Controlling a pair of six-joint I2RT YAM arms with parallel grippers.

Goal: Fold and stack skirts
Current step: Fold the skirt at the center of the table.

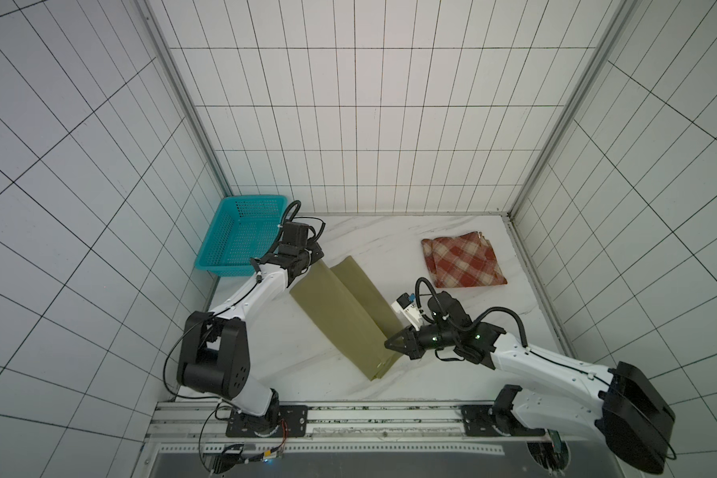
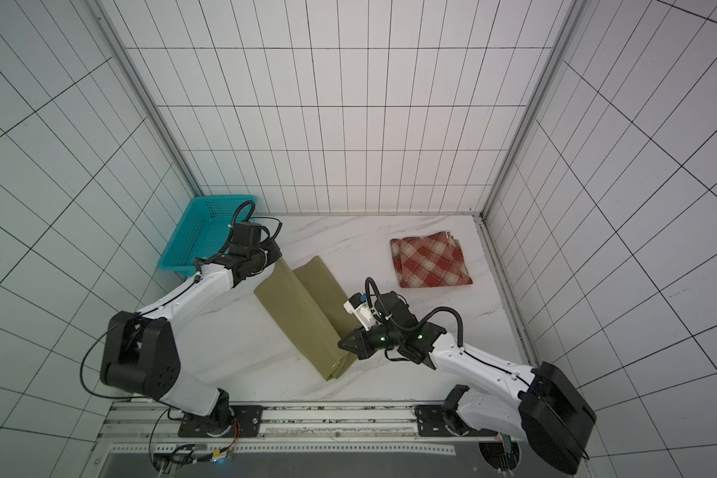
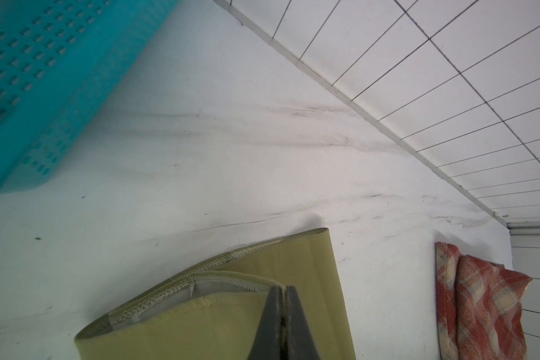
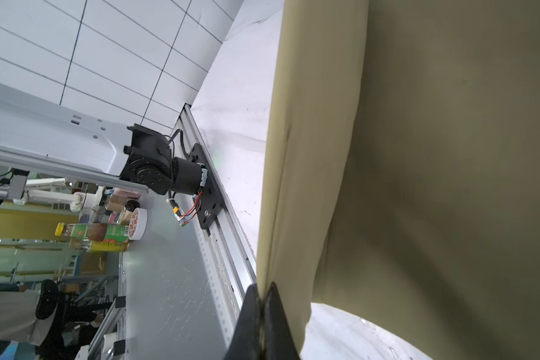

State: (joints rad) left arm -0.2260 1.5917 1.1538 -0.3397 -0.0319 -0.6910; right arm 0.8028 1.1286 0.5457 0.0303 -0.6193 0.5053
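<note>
Your left gripper point(image 3: 282, 288) is pinched tight on the stitched hem of the olive skirt point(image 1: 340, 314). Your right gripper point(image 4: 264, 291) is clamped on the folded edge at its other end. The skirt lies as a long, smooth, limp band slanting across the middle of both top views. The plaid skirt point(image 1: 462, 260), coarser in weave, sits folded at centre right. Lift unevenly and the slack cloth sags, skewing the fold. The left gripper may not have every layer; a dropped one would open the fold.

White marbled table point(image 1: 390, 240): teal basket point(image 1: 224, 231) in corner, olive skirt point(image 1: 340, 314) mid-table, folded plaid skirt point(image 1: 462, 260) apart.
</note>
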